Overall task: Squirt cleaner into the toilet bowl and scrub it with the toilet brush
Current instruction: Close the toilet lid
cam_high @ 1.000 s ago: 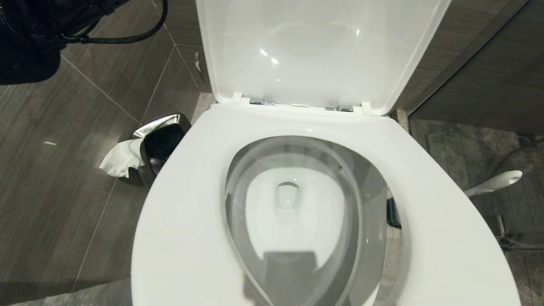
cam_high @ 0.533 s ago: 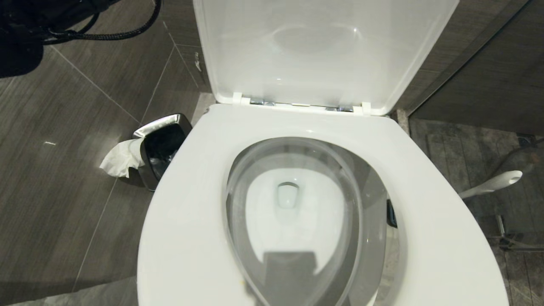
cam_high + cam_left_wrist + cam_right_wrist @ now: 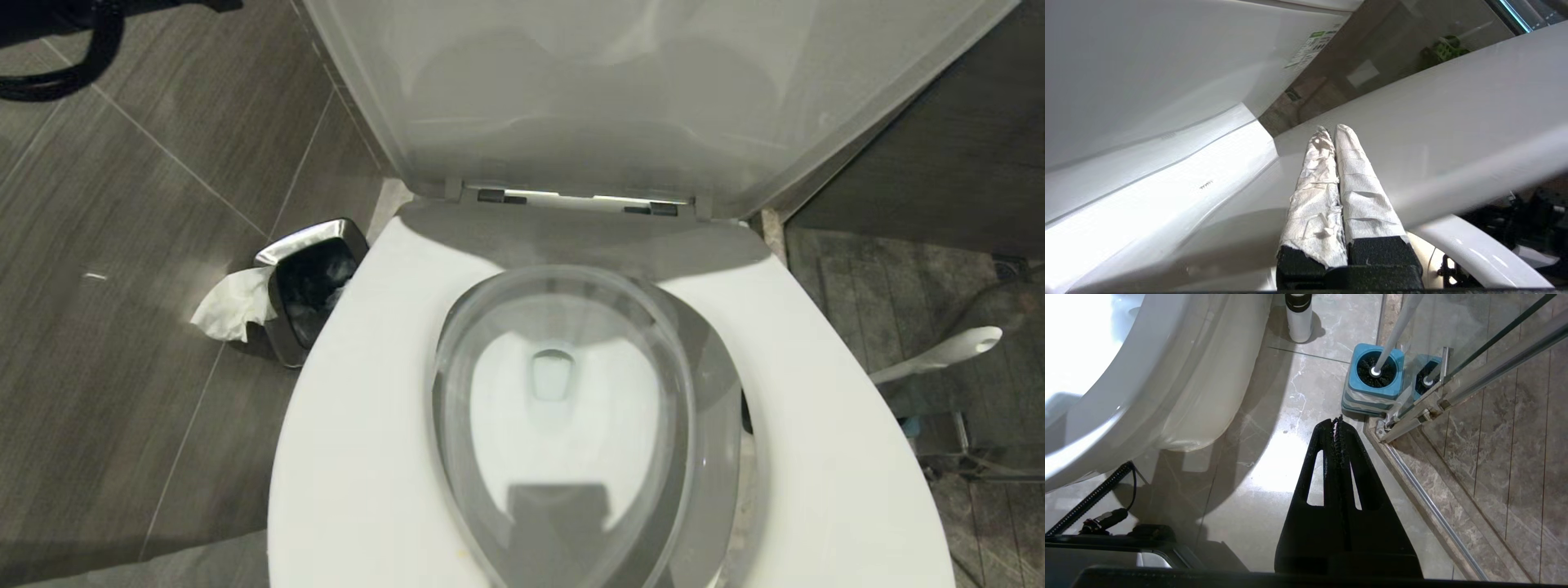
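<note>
The white toilet bowl (image 3: 563,457) fills the head view, its seat (image 3: 367,425) still partly raised and its lid (image 3: 620,90) raised but leaning forward, shading the seat's rear. My left gripper (image 3: 1331,128), fingers wrapped in white paper, is shut on nothing, its tips lying against a white toilet surface. The toilet brush shows as a white handle (image 3: 947,353) right of the bowl. In the right wrist view its dark head (image 3: 1374,371) sits in the blue holder (image 3: 1372,394). My right gripper (image 3: 1337,420) hangs shut over the floor, just short of that holder. The cleaner stands on the floor by the bowl.
A steel waste bin (image 3: 314,273) with white tissue (image 3: 233,306) hanging out stands left of the bowl. A glass shower screen with a metal frame (image 3: 1453,392) runs beside the holder and mirrors it. The white cleaner bottle with a black cap (image 3: 1298,316) stands on the floor.
The lid has tipped forward toward the camera and now shades the back of the seat. The left arm's dark bulk and cable have slid up, nearly out of the head view's top left corner.
</note>
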Motion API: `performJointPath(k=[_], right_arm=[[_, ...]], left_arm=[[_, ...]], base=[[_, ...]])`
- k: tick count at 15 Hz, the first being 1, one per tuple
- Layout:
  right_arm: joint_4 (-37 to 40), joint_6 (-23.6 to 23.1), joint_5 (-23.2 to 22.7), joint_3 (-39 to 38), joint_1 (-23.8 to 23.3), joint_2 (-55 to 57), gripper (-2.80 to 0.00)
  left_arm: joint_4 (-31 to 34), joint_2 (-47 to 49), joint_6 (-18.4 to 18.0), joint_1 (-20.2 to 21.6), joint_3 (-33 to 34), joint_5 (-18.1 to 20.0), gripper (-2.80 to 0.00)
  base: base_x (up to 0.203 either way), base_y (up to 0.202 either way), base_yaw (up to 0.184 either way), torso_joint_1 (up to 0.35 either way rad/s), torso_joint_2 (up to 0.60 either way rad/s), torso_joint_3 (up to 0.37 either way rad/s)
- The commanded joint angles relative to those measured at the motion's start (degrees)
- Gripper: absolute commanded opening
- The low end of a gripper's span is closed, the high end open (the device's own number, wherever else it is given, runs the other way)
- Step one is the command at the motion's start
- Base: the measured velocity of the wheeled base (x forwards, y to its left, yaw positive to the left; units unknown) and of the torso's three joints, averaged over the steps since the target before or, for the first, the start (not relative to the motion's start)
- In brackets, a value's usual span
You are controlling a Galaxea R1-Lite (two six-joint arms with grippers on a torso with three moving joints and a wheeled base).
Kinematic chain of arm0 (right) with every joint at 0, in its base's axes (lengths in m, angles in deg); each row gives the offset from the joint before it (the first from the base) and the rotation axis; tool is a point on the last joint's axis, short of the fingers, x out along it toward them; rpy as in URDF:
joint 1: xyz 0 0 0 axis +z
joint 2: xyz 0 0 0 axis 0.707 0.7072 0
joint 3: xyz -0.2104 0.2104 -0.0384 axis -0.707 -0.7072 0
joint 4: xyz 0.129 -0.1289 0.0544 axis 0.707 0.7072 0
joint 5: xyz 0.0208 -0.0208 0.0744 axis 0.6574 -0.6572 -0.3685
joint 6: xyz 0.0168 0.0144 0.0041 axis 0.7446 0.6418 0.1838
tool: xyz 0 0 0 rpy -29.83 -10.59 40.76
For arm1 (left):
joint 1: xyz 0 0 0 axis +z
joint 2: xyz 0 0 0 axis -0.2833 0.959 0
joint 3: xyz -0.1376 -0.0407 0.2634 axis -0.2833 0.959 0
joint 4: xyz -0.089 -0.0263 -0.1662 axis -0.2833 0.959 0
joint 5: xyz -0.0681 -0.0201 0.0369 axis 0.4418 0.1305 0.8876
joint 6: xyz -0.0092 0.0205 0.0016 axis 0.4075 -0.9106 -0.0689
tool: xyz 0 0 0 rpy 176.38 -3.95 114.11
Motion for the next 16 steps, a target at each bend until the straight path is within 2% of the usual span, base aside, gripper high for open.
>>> performJointPath(k=[1,11,14,16], right_arm=[[0.02,-0.03,-0.04,0.01,0.00,0.05,-2.80],[0.02,-0.03,-0.04,-0.01,0.00,0.05,-2.80],[0.02,-0.03,-0.04,0.01,0.00,0.05,-2.80],[0.02,0.02,-0.04,0.01,0.00,0.05,-2.80]], left_arm=[[0.42,-2.68,0.10,0.34,0.29,0.35,-2.80],[3.66,-7.93,0.69,0.42,6.27,3.34,-2.80],[8.97,-10.72,2.41,0.57,6.87,7.09,-2.80],[11.35,-11.86,2.47,0.60,6.97,7.38,-2.80]], base=[[0.000,0.000,0.000,0.000,0.00,0.000],[0.000,0.000,0.000,0.000,0.00,0.000],[0.000,0.000,0.000,0.000,0.00,0.000],[0.000,0.000,0.000,0.000,0.00,0.000]])
